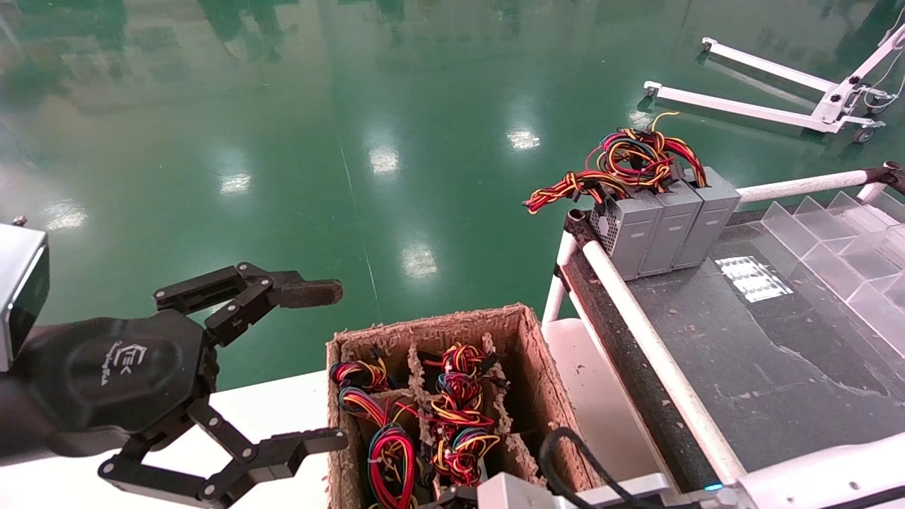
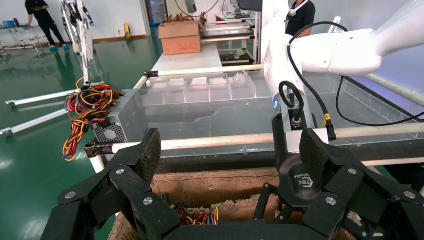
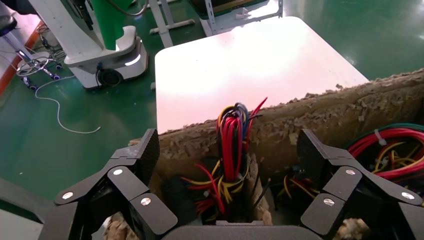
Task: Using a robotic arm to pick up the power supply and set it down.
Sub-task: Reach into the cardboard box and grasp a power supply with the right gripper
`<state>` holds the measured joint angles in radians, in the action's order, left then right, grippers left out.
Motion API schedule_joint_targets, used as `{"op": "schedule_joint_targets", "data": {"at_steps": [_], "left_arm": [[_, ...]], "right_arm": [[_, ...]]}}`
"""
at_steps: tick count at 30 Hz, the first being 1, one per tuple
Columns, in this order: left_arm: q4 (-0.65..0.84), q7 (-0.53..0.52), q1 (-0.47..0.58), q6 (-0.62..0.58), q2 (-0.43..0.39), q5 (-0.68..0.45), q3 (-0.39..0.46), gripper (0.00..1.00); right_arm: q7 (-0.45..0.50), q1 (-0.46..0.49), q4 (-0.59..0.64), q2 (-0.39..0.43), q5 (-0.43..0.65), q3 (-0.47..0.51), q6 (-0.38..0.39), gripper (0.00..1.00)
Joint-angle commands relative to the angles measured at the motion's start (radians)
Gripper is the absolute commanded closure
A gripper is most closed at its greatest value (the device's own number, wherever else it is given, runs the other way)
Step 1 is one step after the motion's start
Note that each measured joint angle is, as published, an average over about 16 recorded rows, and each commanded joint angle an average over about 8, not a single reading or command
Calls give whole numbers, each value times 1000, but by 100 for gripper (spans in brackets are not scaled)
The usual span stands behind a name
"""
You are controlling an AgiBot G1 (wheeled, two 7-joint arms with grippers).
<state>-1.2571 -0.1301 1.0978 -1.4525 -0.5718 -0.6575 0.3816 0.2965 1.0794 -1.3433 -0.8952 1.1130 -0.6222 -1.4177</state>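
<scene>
Above a glossy green floor, the power supply stands in the cardboard box, its red wires between the right gripper's spread fingers. The left gripper hovers beside the box, spread wide.

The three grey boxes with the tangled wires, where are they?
In the head view, the three grey boxes stand side by side at the conveyor's far left corner, beyond the cardboard box.
</scene>
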Motion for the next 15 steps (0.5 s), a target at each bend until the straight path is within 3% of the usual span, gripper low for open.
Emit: {"op": "schedule_joint_targets", "data": {"at_steps": [1, 15], "left_arm": [[0, 0, 0, 0, 0, 0, 0, 0], [0, 0, 0, 0, 0, 0, 0, 0]], "right_arm": [[-1, -3, -1, -10, 10, -5, 10, 100], [3, -27, -3, -51, 58, -26, 66, 100]]}}
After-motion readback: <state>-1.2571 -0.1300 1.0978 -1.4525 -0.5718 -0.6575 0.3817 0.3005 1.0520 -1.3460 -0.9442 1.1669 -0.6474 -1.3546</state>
